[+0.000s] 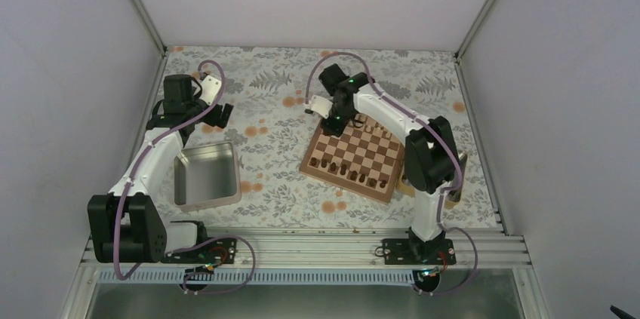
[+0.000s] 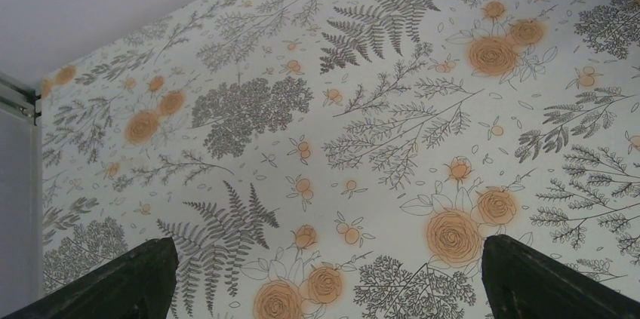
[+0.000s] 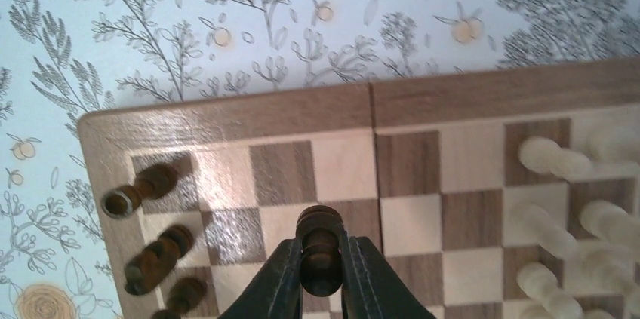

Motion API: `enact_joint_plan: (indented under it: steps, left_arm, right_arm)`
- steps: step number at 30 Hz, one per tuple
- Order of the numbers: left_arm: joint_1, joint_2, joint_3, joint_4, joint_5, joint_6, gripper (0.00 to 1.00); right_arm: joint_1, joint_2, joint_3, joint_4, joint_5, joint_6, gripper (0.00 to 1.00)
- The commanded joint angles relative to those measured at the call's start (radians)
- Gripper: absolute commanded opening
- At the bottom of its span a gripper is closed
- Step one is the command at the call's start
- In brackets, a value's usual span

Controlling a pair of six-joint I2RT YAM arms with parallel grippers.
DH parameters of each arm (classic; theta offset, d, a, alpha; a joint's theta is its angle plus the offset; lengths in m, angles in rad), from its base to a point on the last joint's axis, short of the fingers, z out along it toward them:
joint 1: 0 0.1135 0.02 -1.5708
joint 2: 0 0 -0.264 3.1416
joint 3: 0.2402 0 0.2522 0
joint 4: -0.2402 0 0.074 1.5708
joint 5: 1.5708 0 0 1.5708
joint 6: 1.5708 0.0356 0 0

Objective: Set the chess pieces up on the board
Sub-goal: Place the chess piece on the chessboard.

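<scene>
The board (image 1: 355, 154) lies right of centre, its squares and brown border (image 3: 226, 115) filling most of the right wrist view. My right gripper (image 3: 321, 251) is shut on a dark brown chess piece (image 3: 319, 225), held low over the board's squares near its far left corner. Other dark pieces (image 3: 140, 189) stand in a row along the near edge (image 1: 355, 174). My right gripper (image 1: 337, 119) hangs over the board's far left part. My left gripper (image 2: 324, 259) is open above bare cloth with nothing between its fingers (image 2: 136, 274); it (image 1: 215, 115) hovers at the far left.
Pale cream pieces (image 3: 551, 157) crowd the board's right side in the wrist view. A grey metal tin (image 1: 205, 176) sits open on the left. A light wooden tray (image 1: 456, 176) peeks out behind the right arm. Walls enclose three sides of the table.
</scene>
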Motion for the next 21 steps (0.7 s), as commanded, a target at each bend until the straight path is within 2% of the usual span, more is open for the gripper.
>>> enact_joint_plan:
  steps: [1, 10, 21]
  left_arm:
    - [0.004, -0.025, 0.000, 0.008, 0.020, 0.014, 1.00]
    - [0.005, -0.026, 0.001, 0.009, 0.019, 0.014, 1.00]
    - [0.005, -0.025, 0.005, 0.003, 0.012, 0.011, 1.00]
  right_arm:
    - [0.062, 0.043, 0.038, -0.012, 0.024, 0.035, 0.14]
    - [0.111, 0.066, 0.031, -0.013, 0.040, 0.034, 0.15]
    - [0.133, 0.021, -0.089, 0.023, 0.050, 0.034, 0.15]
